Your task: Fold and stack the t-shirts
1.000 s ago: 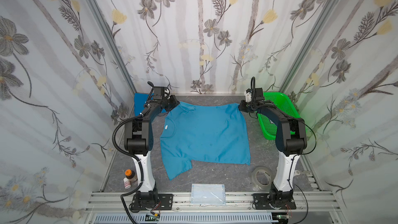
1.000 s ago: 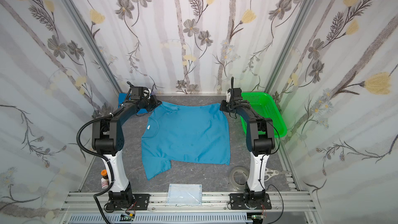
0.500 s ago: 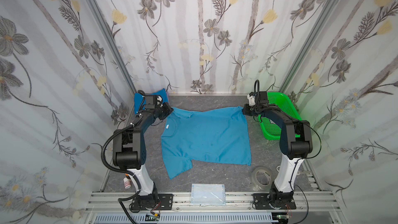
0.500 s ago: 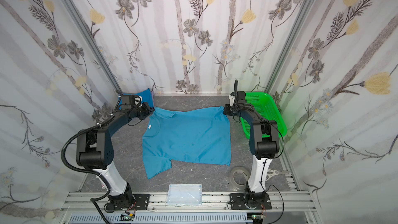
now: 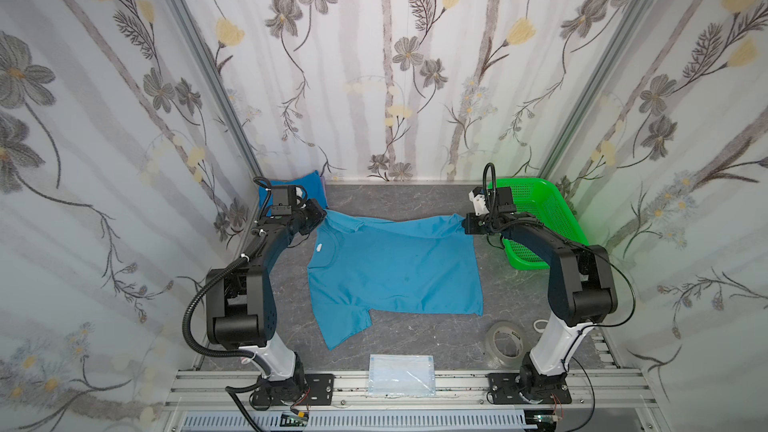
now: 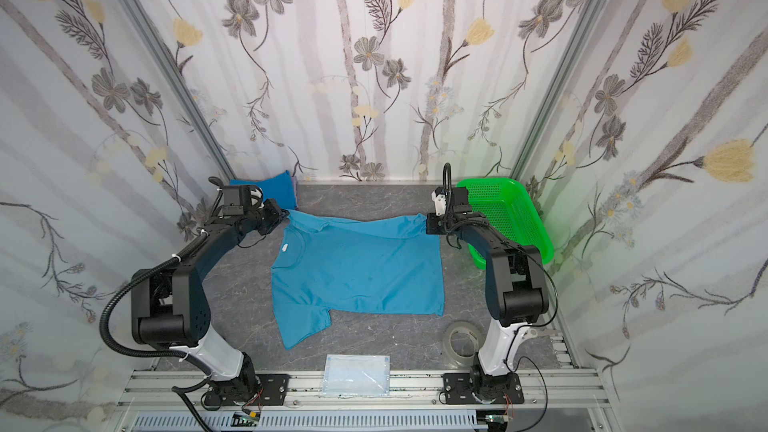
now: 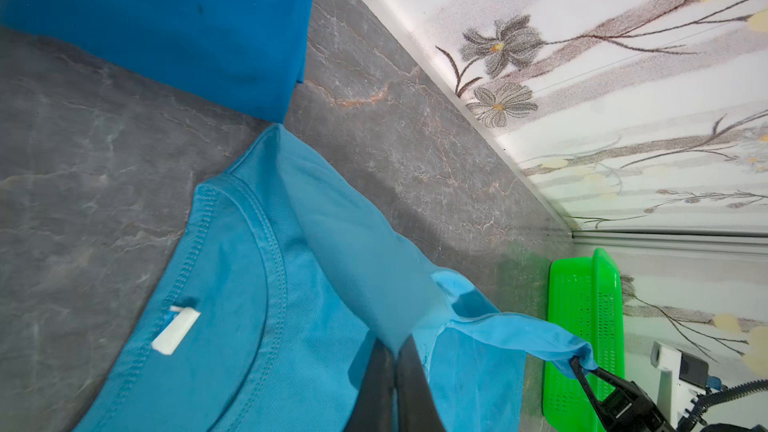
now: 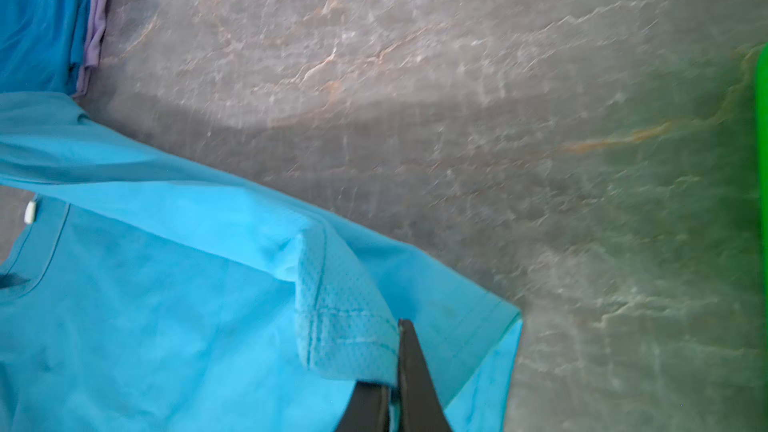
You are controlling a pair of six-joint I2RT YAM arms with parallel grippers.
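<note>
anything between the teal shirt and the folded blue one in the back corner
Nothing visible does. The folded royal blue t-shirt sits beyond the far left corner of the teal t-shirt, only grey tabletop nearby; left gripper and right gripper both pinch the teal t-shirt's far edge.

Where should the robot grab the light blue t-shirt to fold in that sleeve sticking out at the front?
Probably the hem of the loose sleeve of the light blue t-shirt, pinched from above. It lies flat on the table, poking out past the body's near edge, so its free end should lift easily.
</note>
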